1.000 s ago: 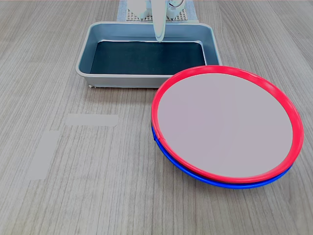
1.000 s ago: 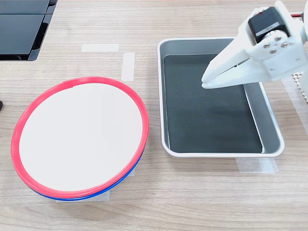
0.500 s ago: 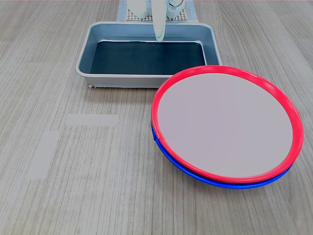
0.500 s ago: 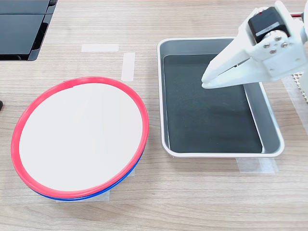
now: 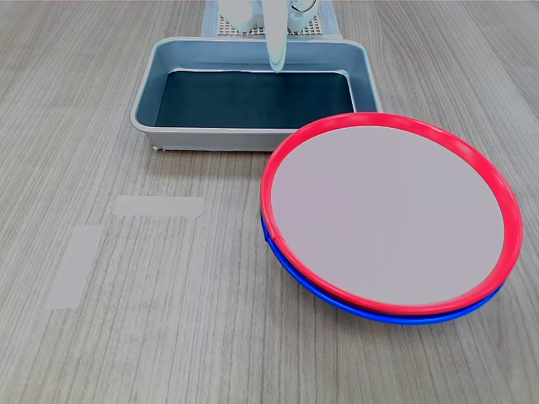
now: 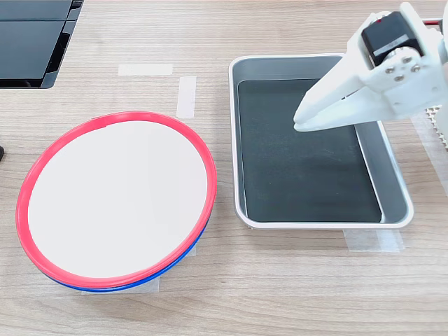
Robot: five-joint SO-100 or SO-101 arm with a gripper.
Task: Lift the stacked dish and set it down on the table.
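Observation:
The stacked dish (image 5: 392,220) (image 6: 115,199), red-rimmed with a pale flat centre, lies on top of a blue-rimmed plate (image 5: 370,310) (image 6: 150,278) on the wood-grain table (image 5: 168,337) (image 6: 280,280). My white gripper (image 6: 297,121) (image 5: 275,63) hangs shut over the grey tray, well apart from the dish, with nothing between its fingers. In the first exterior view only its pointed tip shows at the top edge.
A grey metal tray (image 5: 145,105) (image 6: 238,140) with a dark mat stands beside the plates. Pale tape strips (image 5: 158,205) (image 6: 186,96) lie on the table. A dark flat object (image 6: 31,42) sits at the second exterior view's top left.
The gripper has shifted very slightly; the dish and everything else stay where they were.

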